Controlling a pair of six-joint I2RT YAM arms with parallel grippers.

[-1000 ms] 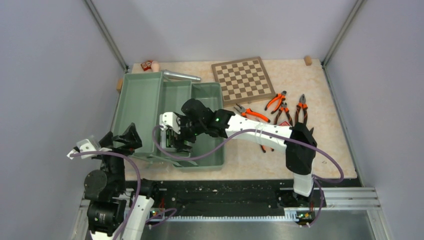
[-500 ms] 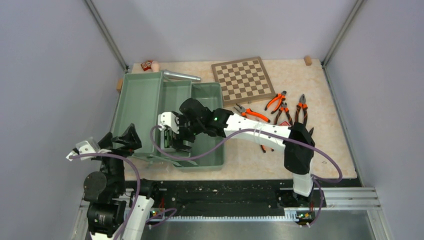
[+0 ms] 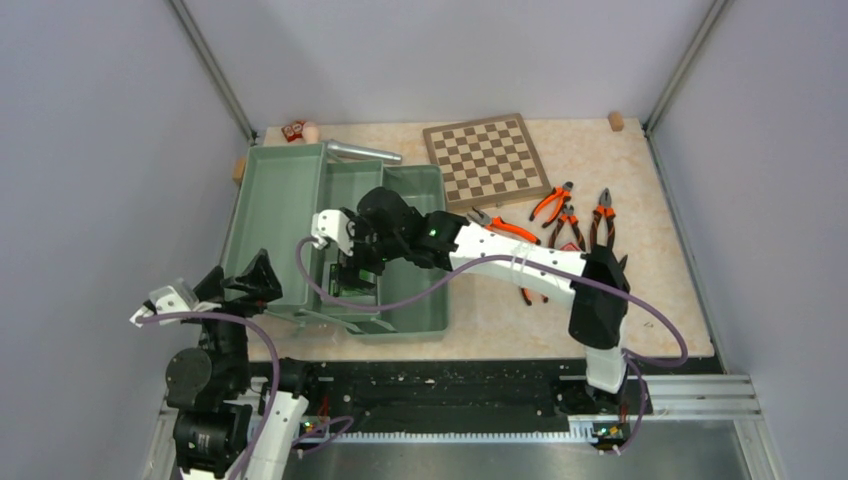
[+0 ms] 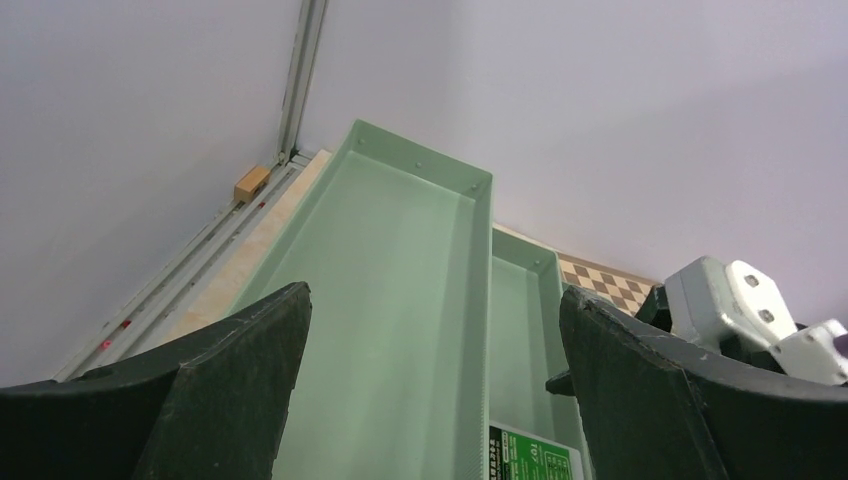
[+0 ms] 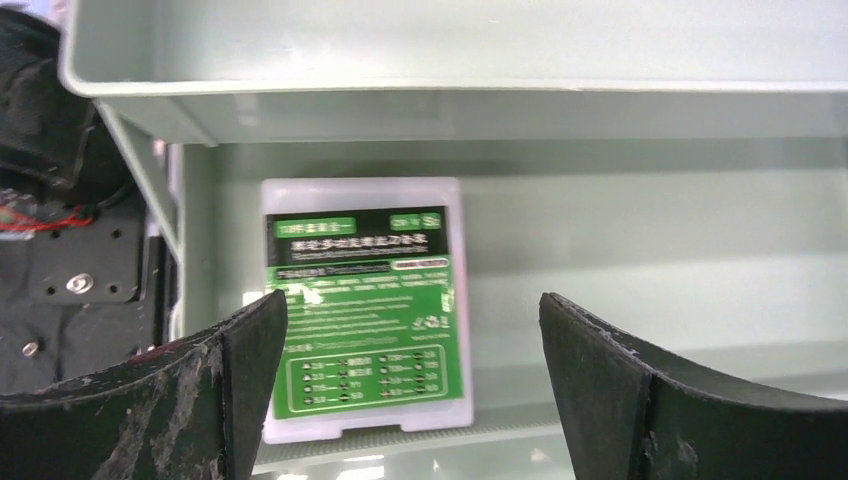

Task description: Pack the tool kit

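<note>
Lifting away since a second ago, the right arm (image 3: 500, 262) has drawn its jaws off the green bit case (image 5: 365, 320), which lies flat on the floor of the sage-green toolbox (image 3: 415, 190). Both arms' jaws stand released and empty, and the left arm (image 3: 225, 330) hovers at the box's near-left corner. That placement looks finished. The next move probably calls for reaching across to the orange-handled pliers (image 3: 505, 230) on the bench (image 3: 650, 300).

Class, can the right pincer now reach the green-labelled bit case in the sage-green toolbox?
Probably yes: the open right pincer hangs over the green-labelled plastic bit case; nothing lies between them.
</note>
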